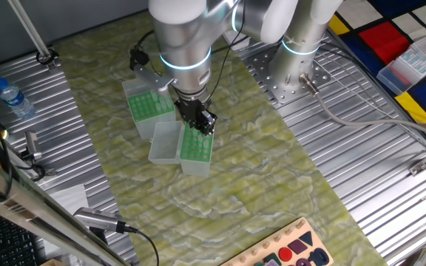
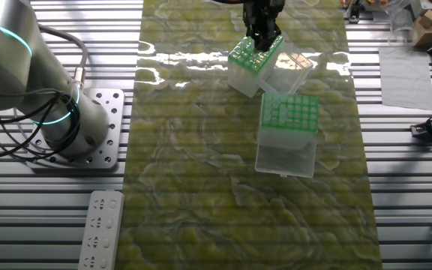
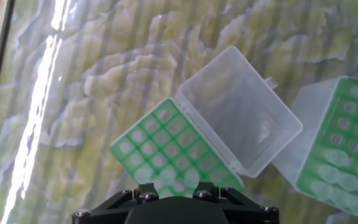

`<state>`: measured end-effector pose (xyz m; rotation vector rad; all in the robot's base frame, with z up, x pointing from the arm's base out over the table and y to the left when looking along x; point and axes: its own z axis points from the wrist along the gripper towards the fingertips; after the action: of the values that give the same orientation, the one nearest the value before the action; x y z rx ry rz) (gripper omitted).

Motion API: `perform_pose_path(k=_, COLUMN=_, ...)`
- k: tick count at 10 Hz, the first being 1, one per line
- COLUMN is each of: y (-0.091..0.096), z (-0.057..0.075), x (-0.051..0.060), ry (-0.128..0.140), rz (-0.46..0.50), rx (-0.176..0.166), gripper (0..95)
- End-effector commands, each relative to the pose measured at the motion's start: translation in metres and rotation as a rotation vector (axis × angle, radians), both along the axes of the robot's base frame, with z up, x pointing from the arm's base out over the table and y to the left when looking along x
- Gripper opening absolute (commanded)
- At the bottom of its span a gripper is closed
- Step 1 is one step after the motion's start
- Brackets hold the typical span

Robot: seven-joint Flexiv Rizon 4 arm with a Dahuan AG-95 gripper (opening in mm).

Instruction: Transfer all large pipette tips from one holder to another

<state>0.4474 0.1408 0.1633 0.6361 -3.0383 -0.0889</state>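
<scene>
Two clear holders with green perforated racks stand side by side. The near holder [image 3: 173,155] shows empty holes and some pipette tips, and its clear lid [image 3: 238,115] hangs open. My gripper [image 1: 204,127] hovers right over this rack [image 2: 250,58]. Only its dark knuckles [image 3: 145,190] show in the hand view, so I cannot make out the fingertips or anything held. The other holder [image 1: 150,103] also carries large pipette tips [image 3: 340,171], pale mint tops filling its nearer rows. In the other fixed view those tips [image 2: 289,112] sit in the rack, with that holder's lid [image 2: 286,157] folded open.
A green marbled mat [image 1: 220,199] covers the ribbed metal table. A water bottle [image 1: 12,97] lies at the left. A wooden shape board [image 1: 287,247] is at the front edge. The arm's base plate [image 2: 88,127] and a white power strip [image 2: 100,229] sit beside the mat.
</scene>
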Motion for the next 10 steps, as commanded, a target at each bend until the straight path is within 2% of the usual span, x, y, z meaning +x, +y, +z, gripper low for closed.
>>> perform_pose_path(k=1, y=-0.0056, z=0.0003, x=-0.001, ry=-0.004, rz=0.024, rx=-0.007, gripper=38.0)
perform_pose_path(k=5, y=-0.0132, z=-0.0025, x=0.0016, ry=-0.014, rz=0.046, rx=-0.012, gripper=38.0)
perform_pose_path(k=6, y=-0.0139, z=-0.0027, x=0.0023, ry=-0.016, rz=0.048, rx=-0.011, gripper=19.0)
perform_pose_path(k=10, y=-0.0151, z=-0.0063, x=0.0042, ry=-0.02, rz=0.053, rx=-0.014, gripper=19.0)
